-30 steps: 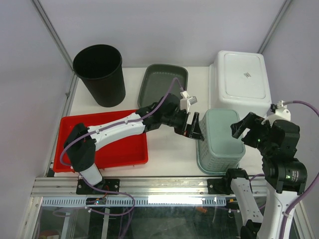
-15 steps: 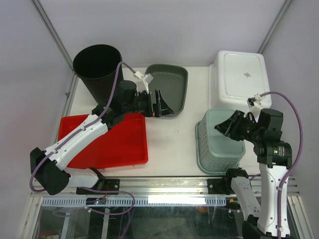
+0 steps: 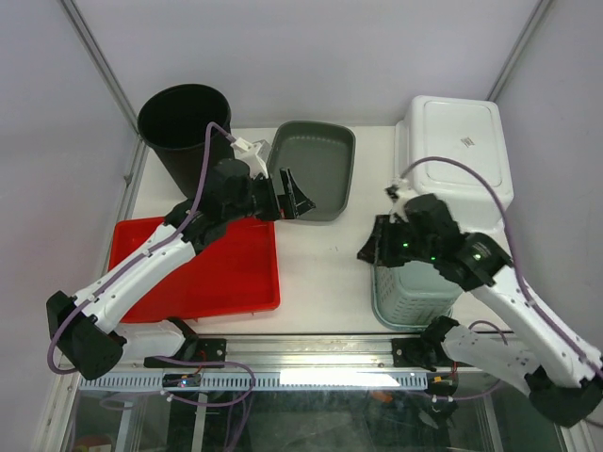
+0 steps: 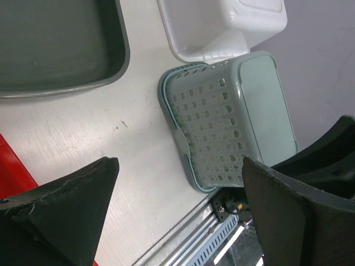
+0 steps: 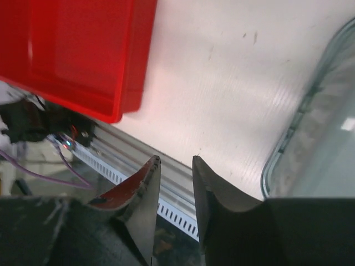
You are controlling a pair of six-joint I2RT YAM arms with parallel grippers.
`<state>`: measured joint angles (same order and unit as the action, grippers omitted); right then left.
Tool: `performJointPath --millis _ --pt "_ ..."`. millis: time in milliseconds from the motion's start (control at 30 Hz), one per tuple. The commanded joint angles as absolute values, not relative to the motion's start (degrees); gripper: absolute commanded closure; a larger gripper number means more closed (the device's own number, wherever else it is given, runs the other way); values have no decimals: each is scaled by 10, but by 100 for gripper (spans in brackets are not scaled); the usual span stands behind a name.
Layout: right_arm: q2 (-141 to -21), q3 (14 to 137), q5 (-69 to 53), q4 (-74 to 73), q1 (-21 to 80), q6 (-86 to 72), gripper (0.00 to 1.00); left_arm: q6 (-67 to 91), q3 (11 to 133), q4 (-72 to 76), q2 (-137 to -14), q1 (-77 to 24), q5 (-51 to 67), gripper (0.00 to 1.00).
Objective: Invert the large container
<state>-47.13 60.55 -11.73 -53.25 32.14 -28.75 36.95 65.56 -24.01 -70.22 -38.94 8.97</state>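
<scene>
A pale green slotted basket (image 3: 419, 292) (image 4: 222, 127) lies bottom-up at the table's front right, with its rim (image 5: 310, 111) on the tabletop. A bigger white tub (image 3: 457, 151) (image 4: 216, 27) lies bottom-up just behind it. My right gripper (image 3: 369, 252) (image 5: 173, 160) hovers over the table just left of the basket. Its jaws are a narrow gap apart with nothing between them. My left gripper (image 3: 300, 196) (image 4: 180, 166) is wide open and empty at the near edge of a dark green tub (image 3: 316, 165).
The dark green tub (image 4: 55, 44) stands upright at the back middle. A tall black bin (image 3: 188, 137) stands upright at the back left. A red tray (image 3: 226, 273) (image 5: 72, 44) lies at the front left. The right arm crosses above the basket.
The left gripper has left the basket. The left arm swung back and left to the green tub. The right arm swung left over the basket, and its jaws narrowed.
</scene>
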Motion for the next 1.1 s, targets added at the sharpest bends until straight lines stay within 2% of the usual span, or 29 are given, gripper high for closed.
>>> performJointPath --millis 0,267,567,767,1067 --pt "-552 633 102 -497 486 -346 66 373 653 -216 -674 -390 59 1" --pt "-581 596 148 -509 504 -370 65 357 657 -220 -669 -389 56 1" --pt "-507 568 251 -627 500 -414 64 358 654 -214 -680 -389 73 1" --pt "-502 568 237 -624 498 -422 63 360 651 -204 -684 -389 86 1" --pt "-569 581 193 -555 498 -396 64 362 653 -202 -686 -389 103 1"
